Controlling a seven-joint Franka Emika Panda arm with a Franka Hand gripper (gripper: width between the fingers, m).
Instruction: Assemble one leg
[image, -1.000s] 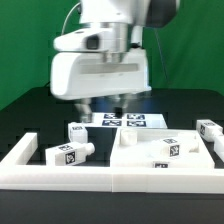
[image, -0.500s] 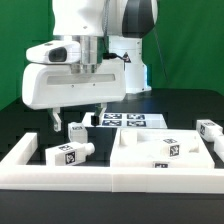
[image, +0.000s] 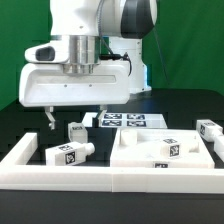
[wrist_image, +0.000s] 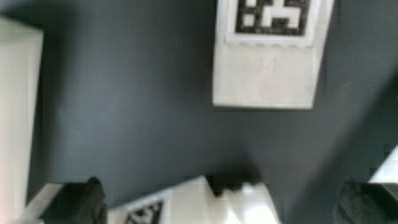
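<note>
Wide-open, empty end effector (image: 77, 122) over black desk (image: 30, 125). Short chunky white plastic peg leg (image: 76, 131) with square tag on desk directly beneath, between fingertips, untouched. Long axis unclear. Needs straight descent.

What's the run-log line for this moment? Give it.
phase: pre-grasp | end effector: open, above leg | leg: not gripped

- Wide white boxy hand body (image: 75, 85) just above the pincer (image: 76, 120), smooth, with rounded corners.
- Two short thin dark fingers (image: 52, 121) at the pincer's tips.
- Higher up, round white wrist column (image: 78, 25).
- Behind that, glossy black joint cap (image: 141, 14).
- Small grey block (image: 44, 51) on the hand body's side.
</note>
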